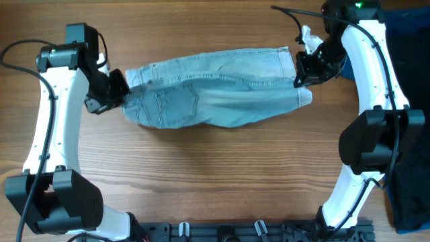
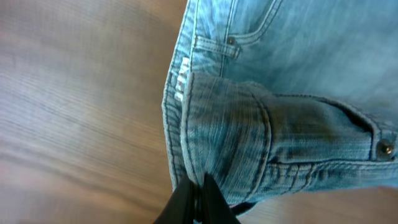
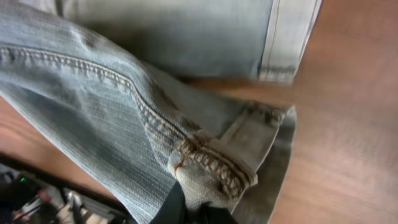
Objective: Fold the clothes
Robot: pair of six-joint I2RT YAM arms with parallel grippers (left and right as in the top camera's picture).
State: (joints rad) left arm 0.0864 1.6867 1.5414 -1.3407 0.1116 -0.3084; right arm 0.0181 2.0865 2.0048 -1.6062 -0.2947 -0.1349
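The light blue denim shorts (image 1: 215,87) lie stretched across the wooden table, waistband at the left, cuffed hems at the right. My left gripper (image 1: 119,89) is shut on the waistband edge; the left wrist view shows its black fingers (image 2: 198,198) pinching the denim (image 2: 249,130) beside a belt loop and a metal button. My right gripper (image 1: 300,75) is shut on a cuffed hem; the right wrist view shows its fingers (image 3: 199,211) clamped on the bunched cuff (image 3: 217,165), lifted well off the table.
A dark blue cloth (image 1: 406,20) and a black garment (image 1: 410,181) lie along the right edge of the table, behind the right arm. Bare wood (image 1: 222,175) spreads in front of the shorts. A black rail (image 1: 255,232) runs along the front edge.
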